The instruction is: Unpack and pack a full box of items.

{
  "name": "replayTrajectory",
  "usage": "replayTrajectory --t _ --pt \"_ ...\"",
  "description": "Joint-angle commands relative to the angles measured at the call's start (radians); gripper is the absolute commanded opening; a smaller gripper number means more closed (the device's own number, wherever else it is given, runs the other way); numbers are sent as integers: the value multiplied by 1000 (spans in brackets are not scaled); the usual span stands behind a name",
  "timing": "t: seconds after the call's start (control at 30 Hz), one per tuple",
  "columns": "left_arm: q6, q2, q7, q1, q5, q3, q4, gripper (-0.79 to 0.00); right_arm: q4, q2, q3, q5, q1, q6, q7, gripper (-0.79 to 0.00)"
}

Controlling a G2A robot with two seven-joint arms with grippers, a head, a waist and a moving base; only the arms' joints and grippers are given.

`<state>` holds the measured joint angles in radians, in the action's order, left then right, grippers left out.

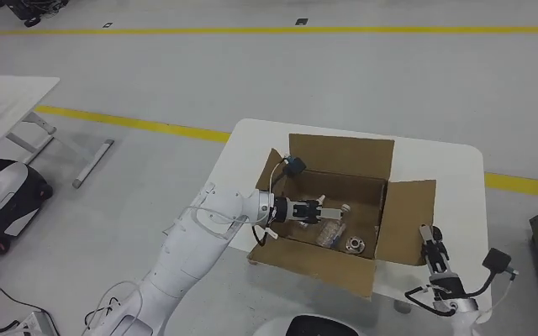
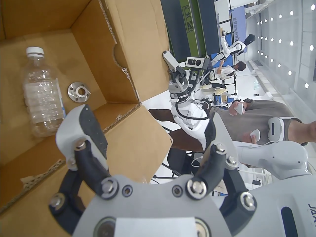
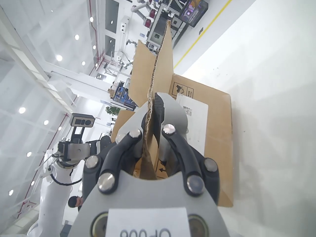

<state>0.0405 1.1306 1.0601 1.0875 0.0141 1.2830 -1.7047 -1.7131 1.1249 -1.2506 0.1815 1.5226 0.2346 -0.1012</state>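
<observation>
Box flap (image 1: 409, 220) (right side) apparently clamped

The box (image 1: 340, 153) is plain brown cardboard, matt, with ragged torn perforations along its folds. Its flap (image 3: 164, 60) shows a wavy corrugated core at the cut edge, and a smooth white paper label (image 3: 195, 119) is stuck on one side. The bottle (image 2: 42, 92) is clear ribbed plastic, glossy, under a white plastic cap (image 2: 35, 50). The ring (image 2: 78, 91) beside it is bare machined metal with a dull shine. The left gripper (image 2: 148, 122) has pale smooth plastic shells, rough black rubbery pads (image 2: 91, 122) and bright metal screws (image 2: 219, 148). The table (image 1: 437, 164) is smooth matt white.
</observation>
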Motion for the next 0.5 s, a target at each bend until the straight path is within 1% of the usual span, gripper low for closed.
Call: replayTrajectory --t 0.0,0.17,0.2,0.23,0.27,0.37,0.47 --pt "0 0 0 0 0 0 0 0 4 2 11 19 -1 -5 21 -785" --pt "0 0 0 0 0 0 0 0 10 7 19 23 0 -21 40 -785" --pt "0 0 0 0 0 0 0 0 11 8 17 25 0 -20 46 -554" --pt "1 0 -12 4 -1 -2 -2 0 11 8 12 28 3 -24 41 -142" --pt "1 1 -27 5 -6 -8 -8 0 5 8 9 30 6 -19 42 0" --pt "-11 3 -46 -13 -43 -41 -16 0 -11 8 -17 44 22 -21 24 0" --pt "-67 8 -70 -49 -117 -93 -1 0 -49 6 -59 64 49 -21 -17 0"
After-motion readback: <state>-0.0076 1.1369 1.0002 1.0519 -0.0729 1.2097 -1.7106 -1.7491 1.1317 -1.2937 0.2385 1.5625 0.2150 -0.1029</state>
